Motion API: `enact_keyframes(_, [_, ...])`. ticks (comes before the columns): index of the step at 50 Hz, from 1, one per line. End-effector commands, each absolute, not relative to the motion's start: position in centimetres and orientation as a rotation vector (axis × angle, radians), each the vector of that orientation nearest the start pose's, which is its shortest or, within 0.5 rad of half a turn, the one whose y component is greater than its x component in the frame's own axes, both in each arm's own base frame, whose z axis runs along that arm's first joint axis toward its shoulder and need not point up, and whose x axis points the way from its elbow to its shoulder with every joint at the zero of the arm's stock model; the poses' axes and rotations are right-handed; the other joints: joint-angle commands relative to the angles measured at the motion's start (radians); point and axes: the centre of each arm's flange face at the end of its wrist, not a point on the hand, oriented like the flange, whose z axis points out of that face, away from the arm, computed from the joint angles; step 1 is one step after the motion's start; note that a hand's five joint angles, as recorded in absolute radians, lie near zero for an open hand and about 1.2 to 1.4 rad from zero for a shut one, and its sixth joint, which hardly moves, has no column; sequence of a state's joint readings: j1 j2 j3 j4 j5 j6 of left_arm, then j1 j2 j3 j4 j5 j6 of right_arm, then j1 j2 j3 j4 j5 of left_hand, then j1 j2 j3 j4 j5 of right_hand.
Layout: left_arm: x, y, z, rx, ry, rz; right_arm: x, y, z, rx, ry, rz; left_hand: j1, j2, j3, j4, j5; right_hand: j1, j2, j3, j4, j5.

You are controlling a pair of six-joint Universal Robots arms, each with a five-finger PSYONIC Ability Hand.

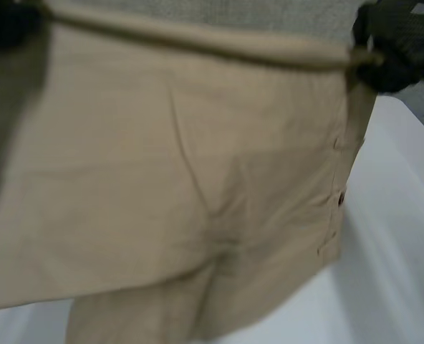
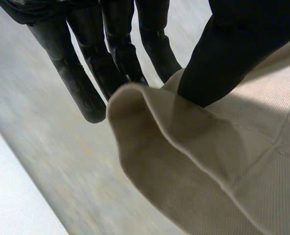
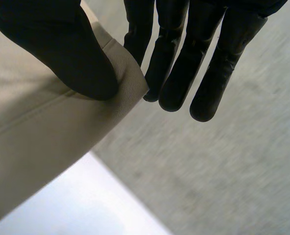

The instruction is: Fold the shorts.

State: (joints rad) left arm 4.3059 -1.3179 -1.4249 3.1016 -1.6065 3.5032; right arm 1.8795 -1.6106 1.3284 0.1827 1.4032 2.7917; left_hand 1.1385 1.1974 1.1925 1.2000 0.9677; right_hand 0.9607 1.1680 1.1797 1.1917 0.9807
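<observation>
Beige shorts [image 1: 176, 179] hang lifted in front of the head camera, the outer side of one leg stretched across the top and the other leg dangling toward the white table [image 1: 398, 236]. My left hand [image 1: 8, 25] grips the corner of a leg's hem; in its wrist view the thumb [image 2: 223, 58] presses the cloth [image 2: 194, 156] against the fingers [image 2: 115, 54]. My right hand [image 1: 391, 46] holds the waistband's top corner. There the thumb [image 3: 66, 54] pinches the cloth corner [image 3: 42, 127] against the fingers [image 3: 179, 63]. A single button shows on the shorts' right side.
Grey floor [image 3: 223, 166] lies beyond the table edge [image 3: 86, 196] under both hands. The white table surface shows below and to the right of the hanging shorts.
</observation>
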Motion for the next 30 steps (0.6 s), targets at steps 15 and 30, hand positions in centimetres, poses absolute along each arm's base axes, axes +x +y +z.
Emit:
enact_keyframes(15, [-28.5, -37.7, 28.5, 0.676, 1.718, -2.464, 31.0, -35.9, 26.1, -0.87, 1.812, -2.273, 0.258, 0.199, 0.204, 0.196, 0.254, 0.436, 0.228, 0.217, 0.205, 0.241])
enact_keyframes(30, [-31.1, -43.6, 23.6, 0.687, 1.535, -2.528, 33.8, -41.1, 21.1, -1.029, 1.893, -2.403, -0.936, -0.995, -0.99, -0.997, -0.94, -0.786, -0.993, -1.005, -1.017, -0.981])
